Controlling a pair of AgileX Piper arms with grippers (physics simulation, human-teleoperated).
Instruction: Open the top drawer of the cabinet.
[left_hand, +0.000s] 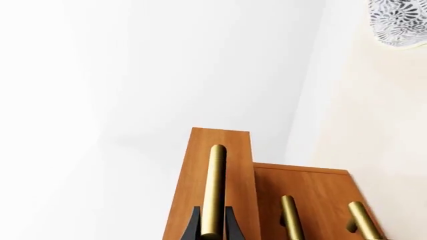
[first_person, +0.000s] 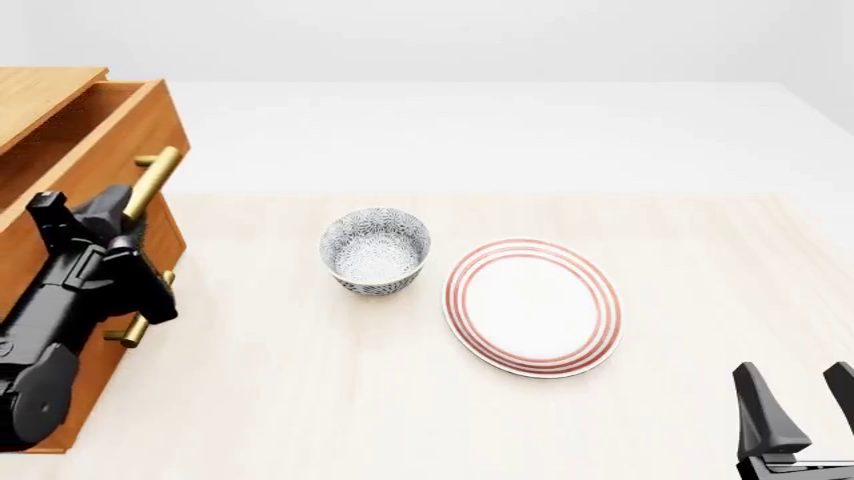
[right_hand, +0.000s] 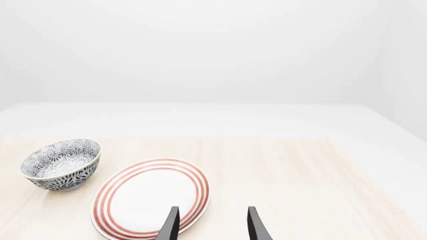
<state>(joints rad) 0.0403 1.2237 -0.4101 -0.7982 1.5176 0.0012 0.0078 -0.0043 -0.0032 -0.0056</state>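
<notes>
The cabinet (first_person: 40, 95) stands at the table's left edge. Its top drawer (first_person: 134, 125) is pulled out partway, with plain wood showing inside. In the left wrist view the top drawer's front (left_hand: 200, 165) juts out beyond the two lower drawers (left_hand: 313, 190). My left gripper (first_person: 118, 222) is shut on the top drawer's brass bar handle (first_person: 154, 175). Its black fingers (left_hand: 193, 225) sit on either side of the handle (left_hand: 215, 185). My right gripper (first_person: 801, 400) is open and empty at the near right, far from the cabinet; it also shows in the right wrist view (right_hand: 210, 222).
A blue-patterned bowl (first_person: 375, 250) and a red-ringed white plate (first_person: 533, 306) sit mid-table, right of the cabinet. The two lower drawers' brass handles (left_hand: 290, 217) show beside the top one. The plate (right_hand: 150, 197) lies ahead and to the left of my right gripper.
</notes>
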